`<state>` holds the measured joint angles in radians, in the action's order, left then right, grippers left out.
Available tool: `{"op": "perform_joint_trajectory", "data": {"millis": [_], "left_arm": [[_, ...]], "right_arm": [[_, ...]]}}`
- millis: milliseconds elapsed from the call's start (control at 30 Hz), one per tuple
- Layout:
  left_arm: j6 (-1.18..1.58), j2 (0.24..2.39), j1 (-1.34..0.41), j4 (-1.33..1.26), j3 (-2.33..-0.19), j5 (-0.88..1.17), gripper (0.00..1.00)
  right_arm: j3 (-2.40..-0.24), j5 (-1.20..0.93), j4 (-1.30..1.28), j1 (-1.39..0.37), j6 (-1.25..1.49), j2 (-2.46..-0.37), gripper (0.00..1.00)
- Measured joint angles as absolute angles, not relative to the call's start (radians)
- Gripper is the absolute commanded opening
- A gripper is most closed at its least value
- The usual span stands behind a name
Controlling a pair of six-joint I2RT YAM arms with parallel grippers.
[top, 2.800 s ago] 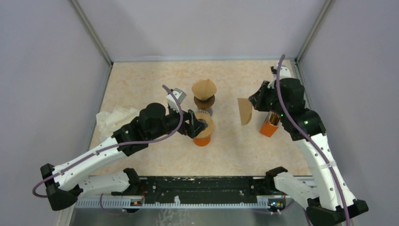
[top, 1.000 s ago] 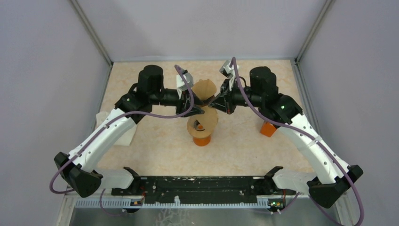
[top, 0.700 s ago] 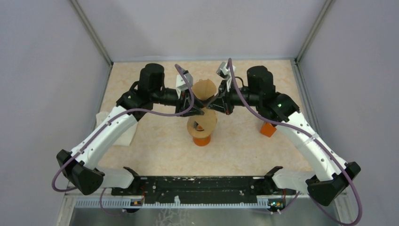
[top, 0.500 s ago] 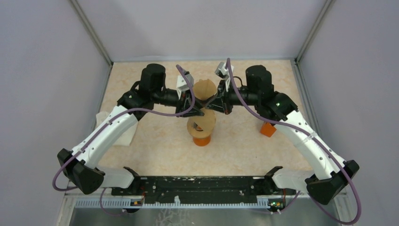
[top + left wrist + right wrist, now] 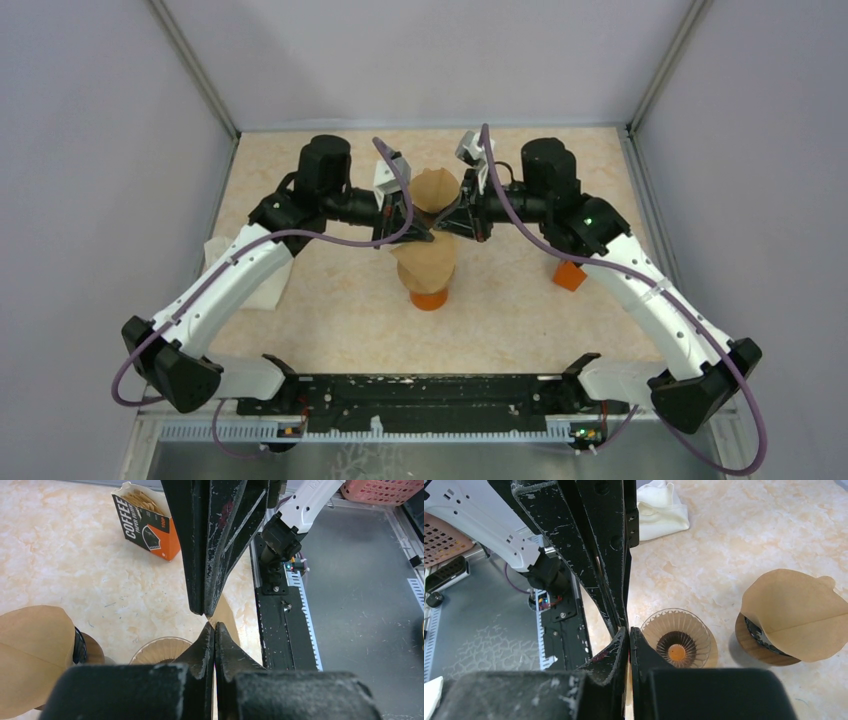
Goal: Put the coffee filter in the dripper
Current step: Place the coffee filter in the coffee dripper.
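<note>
The left claw point(image 5: 214, 629) is pressed together, pinching the top edge of the brown coffee filter point(image 5: 425, 262). The coffee filter hangs just under both claws, right over the dripper point(image 5: 678, 645). The right claw point(image 5: 629, 631) meets the left claw tip to tip, squeezing the coffee filter too.

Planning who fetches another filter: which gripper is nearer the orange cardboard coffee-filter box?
Right. The right gripper is at mid-table, the orange cardboard box to its right beside its arm; the left gripper meets it tip-to-tip from the opposite side, farther.
</note>
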<state>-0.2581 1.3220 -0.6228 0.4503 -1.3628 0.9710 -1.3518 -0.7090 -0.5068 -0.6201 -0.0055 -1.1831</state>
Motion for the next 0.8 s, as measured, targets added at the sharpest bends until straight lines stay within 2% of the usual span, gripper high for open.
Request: {"op": "perform_joint_trajectory", "data": {"millis": [133,333,467,800], "left_arm": [[-0.25,1.303,-0.608,0.432,-1.338,0.979,0.0],[-0.206,1.245,-0.554,0.358,-1.261,1.015,0.0],[-0.168,1.216,-0.525,0.298,-1.222,1.044,0.0],[-0.063,1.156,-0.497,0.145,-1.144,1.067,0.0]], "right_arm": [[-1.346,-0.702,-0.499,-0.617,-0.006,-1.179,0.23],[-1.252,-0.756,-0.433,-0.523,0.035,-1.115,0.36],[-1.188,-0.785,-0.382,-0.467,0.064,-1.067,0.38],[-1.073,-0.836,-0.298,-0.468,0.076,-1.037,0.4]]}}
